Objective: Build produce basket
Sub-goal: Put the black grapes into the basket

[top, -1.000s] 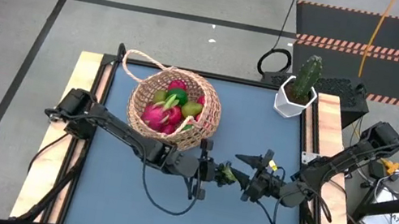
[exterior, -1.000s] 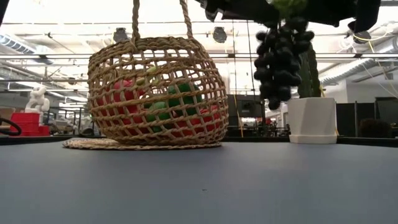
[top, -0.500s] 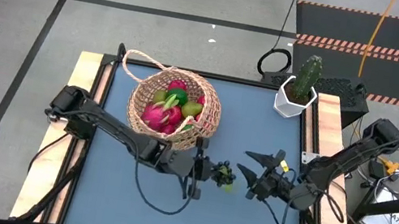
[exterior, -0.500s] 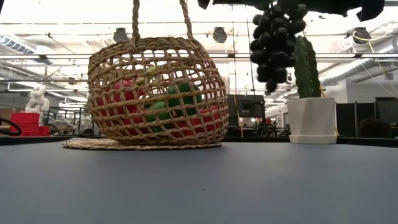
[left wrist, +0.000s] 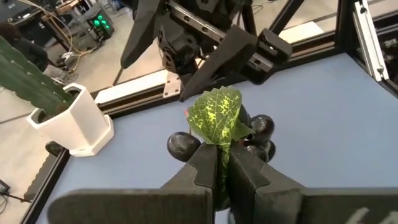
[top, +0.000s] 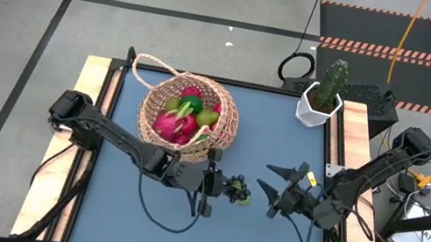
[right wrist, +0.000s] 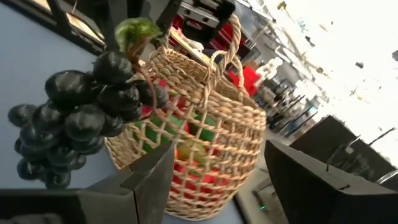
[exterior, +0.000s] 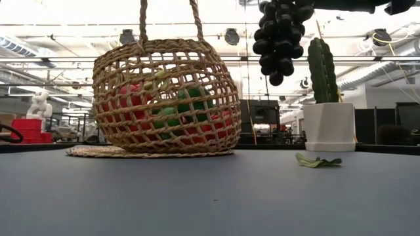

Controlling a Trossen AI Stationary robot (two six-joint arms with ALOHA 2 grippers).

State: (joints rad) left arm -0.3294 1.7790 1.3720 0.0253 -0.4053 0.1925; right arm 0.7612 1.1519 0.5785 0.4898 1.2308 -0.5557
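Hanging up in the air over the blue table (top: 145,215), the dark grape bunch (exterior: 279,36) points straight down, leaf end up. It is near the basket (top: 188,116), on the cactus pot's (top: 317,109) side. The left gripper (top: 224,187) reaches out flat and pinches the bunch by its green leaf (left wrist: 216,116). The right gripper (top: 270,187) waits close by, fingers spread apart, holding nothing.

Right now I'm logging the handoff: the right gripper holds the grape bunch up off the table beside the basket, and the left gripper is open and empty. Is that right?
The arms are swapped. The left gripper is shut on the grape bunch, pinching its green leaf in the left wrist view, and the right gripper is open and empty in the high view. The bunch does hang off the table beside the basket.
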